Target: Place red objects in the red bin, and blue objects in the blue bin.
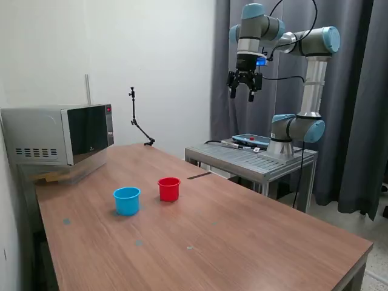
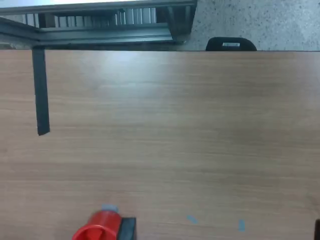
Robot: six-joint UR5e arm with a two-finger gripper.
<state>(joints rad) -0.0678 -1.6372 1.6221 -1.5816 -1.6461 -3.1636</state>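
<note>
The red bin [image 1: 169, 188] is a small red cup standing upright near the middle of the wooden table [image 1: 242, 242]. The blue bin [image 1: 127, 200], a light-blue cup, stands just beside it toward the exterior view's left. My gripper [image 1: 244, 91] hangs high above the table's far edge, well away from both cups, open with nothing between its fingers. In the wrist view the red bin [image 2: 97, 231] shows at the picture's edge, with a bit of blue tape [image 2: 109, 208] behind it. No other red objects or blue objects are seen on the table.
A microwave [image 1: 57, 134] sits on the table's far corner at the exterior view's left, with a thin black stand [image 1: 138, 124] beside it. The arm's metal base cart [image 1: 251, 159] holds a tablet-like pendant [image 1: 250, 140]. A dark strip [image 2: 40, 90] lies on the tabletop.
</note>
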